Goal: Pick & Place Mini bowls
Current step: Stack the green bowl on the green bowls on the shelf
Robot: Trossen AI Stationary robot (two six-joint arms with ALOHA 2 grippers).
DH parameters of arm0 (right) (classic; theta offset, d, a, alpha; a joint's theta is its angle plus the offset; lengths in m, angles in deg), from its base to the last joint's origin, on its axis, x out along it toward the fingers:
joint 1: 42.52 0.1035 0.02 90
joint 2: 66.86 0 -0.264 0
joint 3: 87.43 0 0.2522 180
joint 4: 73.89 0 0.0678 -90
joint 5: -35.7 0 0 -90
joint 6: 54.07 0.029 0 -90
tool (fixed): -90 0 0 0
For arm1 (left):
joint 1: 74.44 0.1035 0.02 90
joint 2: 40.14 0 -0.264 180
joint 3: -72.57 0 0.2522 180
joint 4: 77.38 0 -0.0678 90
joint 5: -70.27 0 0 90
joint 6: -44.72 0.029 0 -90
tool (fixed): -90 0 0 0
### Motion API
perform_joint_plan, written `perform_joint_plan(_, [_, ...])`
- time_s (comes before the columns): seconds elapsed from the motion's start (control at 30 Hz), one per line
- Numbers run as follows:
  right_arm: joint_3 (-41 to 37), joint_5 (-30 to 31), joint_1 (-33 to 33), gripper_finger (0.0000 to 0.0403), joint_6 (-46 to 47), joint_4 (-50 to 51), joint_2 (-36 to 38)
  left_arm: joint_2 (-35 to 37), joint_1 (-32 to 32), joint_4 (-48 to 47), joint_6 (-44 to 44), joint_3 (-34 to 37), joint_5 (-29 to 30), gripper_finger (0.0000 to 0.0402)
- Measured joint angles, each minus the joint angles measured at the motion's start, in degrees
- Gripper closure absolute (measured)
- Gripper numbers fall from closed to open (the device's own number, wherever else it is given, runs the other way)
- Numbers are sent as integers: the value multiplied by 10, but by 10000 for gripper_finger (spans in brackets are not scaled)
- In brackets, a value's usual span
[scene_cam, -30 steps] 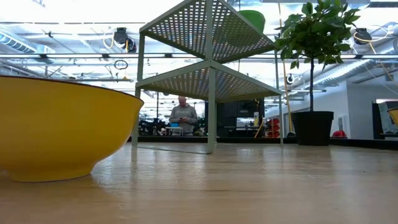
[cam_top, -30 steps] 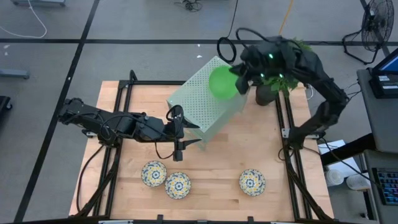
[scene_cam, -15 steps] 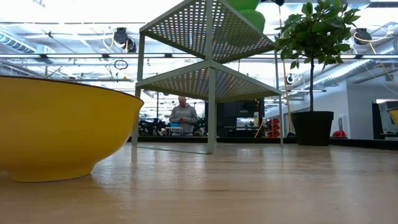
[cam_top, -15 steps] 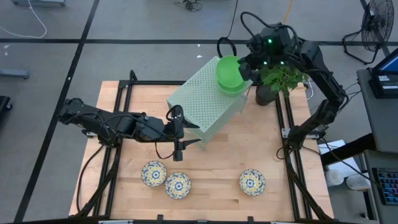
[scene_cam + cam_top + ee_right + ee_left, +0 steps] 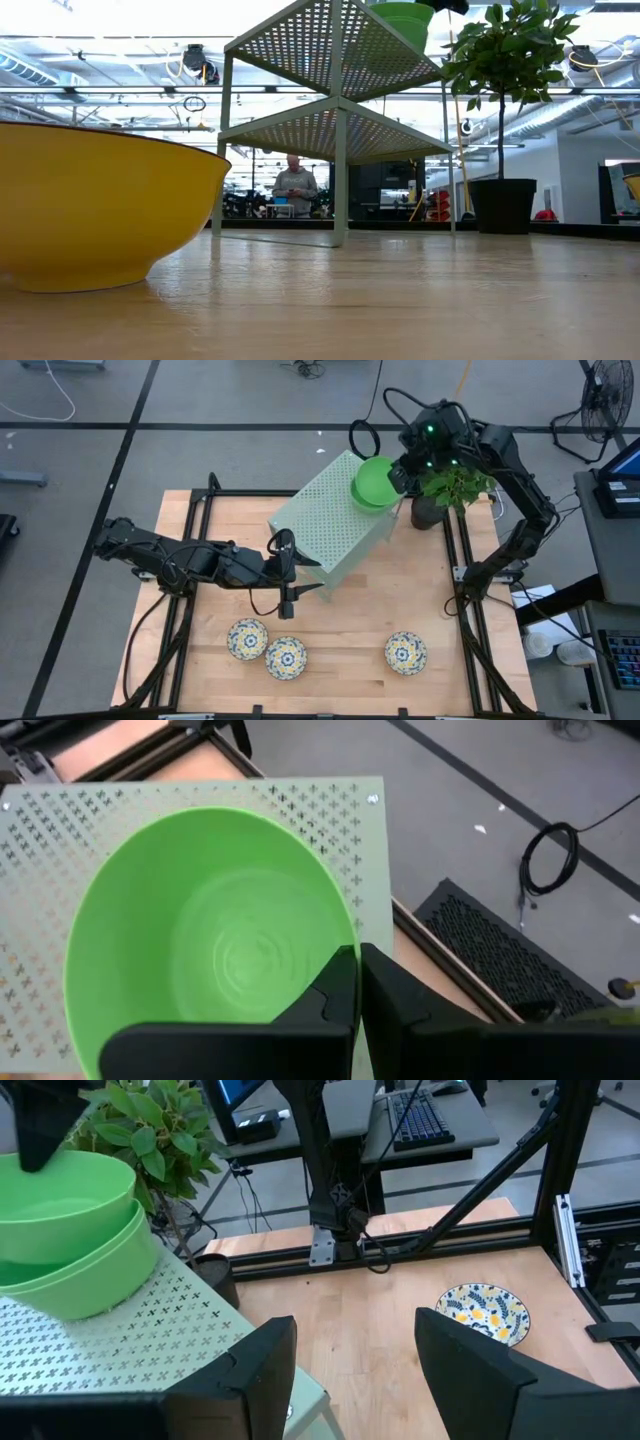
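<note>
Three patterned bowls lie nearest, along the table's front edge in the high view: one at seven o'clock (image 5: 247,638), one just beside it (image 5: 286,657), and one apart at five o'clock (image 5: 405,651). Above them, near the table's centre, the left gripper (image 5: 292,575) waits with its fingers half open and nothing between them, beside the perforated box (image 5: 325,525).

Farther back, at one o'clock, the right gripper (image 5: 398,475) has its fingers pinched on the rim of a green bowl (image 5: 373,480). The left wrist view shows this bowl nested in a second green bowl (image 5: 95,1270) on the box top.

Judged from this, the stacking is almost complete. The bowl should settle level inside the lower one before the fingers part, and the gripper should then rise straight up so the rim is not dragged sideways off the box's far corner.
</note>
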Motion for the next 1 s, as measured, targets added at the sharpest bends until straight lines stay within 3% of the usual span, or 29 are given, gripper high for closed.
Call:
perform_joint_plan(0.57, [-96, -1, 0, 400, -4, -71, 2, 0, 0, 0, 0, 0, 0, 192])
perform_joint_plan(1.0, [-124, 0, 2, 338, -7, -97, 3, 0, 0, 0, 0, 0, 0, 192])
